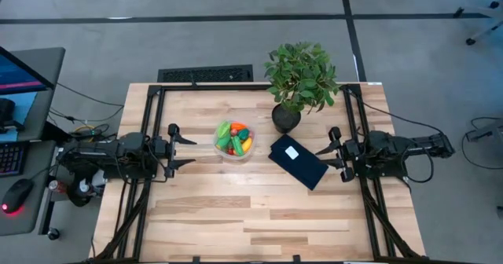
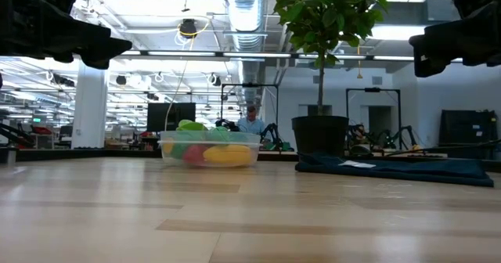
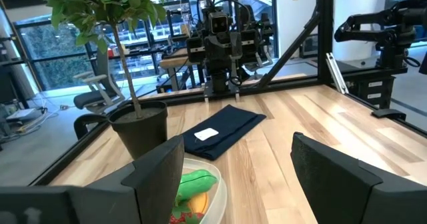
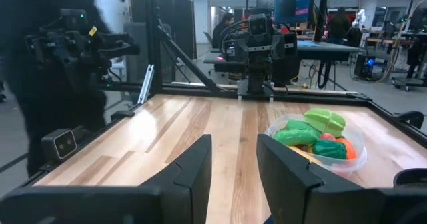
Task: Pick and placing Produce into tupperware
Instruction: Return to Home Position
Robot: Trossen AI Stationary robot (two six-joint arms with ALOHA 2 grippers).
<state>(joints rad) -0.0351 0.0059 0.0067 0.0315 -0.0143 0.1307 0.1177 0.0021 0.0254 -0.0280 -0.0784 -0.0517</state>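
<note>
The left gripper (image 1: pixel 193 152) holds its fingers wide apart and empty, close beside the tupperware (image 1: pixel 218 147). The right gripper (image 1: pixel 324 155), fingers a little apart and empty, sits well off on the tupperware's opposite side, past a dark blue cloth (image 1: pixel 302 168). The produce (image 1: pixel 235 137) fills the tupperware, near a potted plant (image 1: pixel 285 117).

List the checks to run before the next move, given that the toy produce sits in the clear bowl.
1. Colourful toy produce inside the round clear plastic container: ok.
2. No produce loose on the pale wooden table: ok.
3. Open, empty left tool: ok.
4. Mostly closed, empty right tool: ok.
5. Both tools raised off the table, apart from the container: ok.
6. Arms fully home: cannot tell.
</note>
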